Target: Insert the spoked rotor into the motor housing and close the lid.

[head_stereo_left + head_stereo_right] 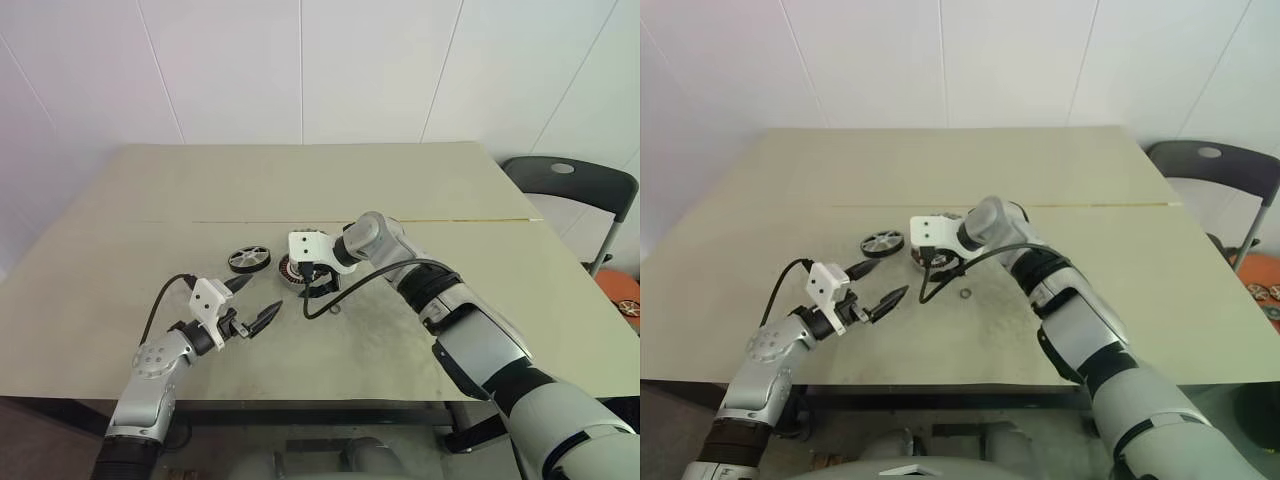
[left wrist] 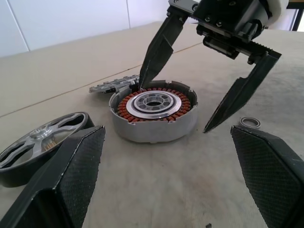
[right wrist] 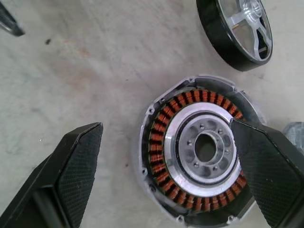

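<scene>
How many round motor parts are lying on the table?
4, maybe more hidden. The copper-wound housing sits under the right gripper. The spoked wheel lies beside it, nearer the left gripper. The grey lid lies behind it. A tiny ring lies on its other side.

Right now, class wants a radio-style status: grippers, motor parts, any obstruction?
Both grippers open, empty; right gripper over the motor housing, left gripper hovering nearby. Spoked rotor flat on the table, not inserted. Small loose ring beside housing.

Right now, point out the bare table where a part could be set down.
Free: the table beyond the seam, and the stretch right of the small ring. Crowded: the middle, where spoked rotor, motor housing, lid and open right gripper cluster.
</scene>
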